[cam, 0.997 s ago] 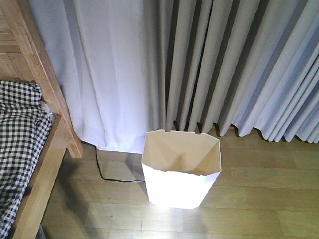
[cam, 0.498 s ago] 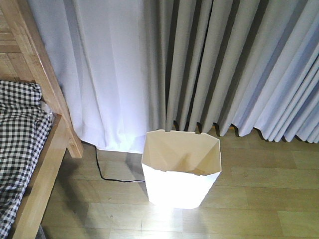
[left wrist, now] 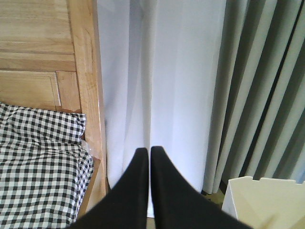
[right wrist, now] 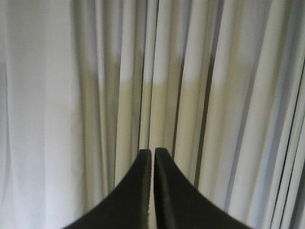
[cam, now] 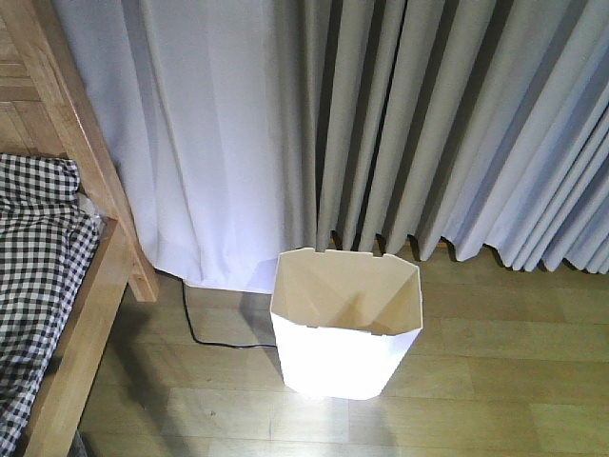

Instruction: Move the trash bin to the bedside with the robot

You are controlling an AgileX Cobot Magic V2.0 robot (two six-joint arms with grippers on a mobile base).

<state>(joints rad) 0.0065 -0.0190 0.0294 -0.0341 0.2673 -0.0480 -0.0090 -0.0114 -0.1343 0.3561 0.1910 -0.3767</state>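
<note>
The white trash bin stands upright on the wooden floor in front of the curtains, to the right of the bed. Its rim corner shows at the lower right of the left wrist view. The bed with its light-brown wooden frame and black-and-white checked bedding is at the left; it also shows in the left wrist view. My left gripper is shut and empty, held in the air facing the white curtain between bed and bin. My right gripper is shut and empty, facing the grey curtains.
White and grey curtains hang to the floor behind the bin. A black cable lies on the floor between the bed post and the bin. Wooden floor runs to the right of the bin.
</note>
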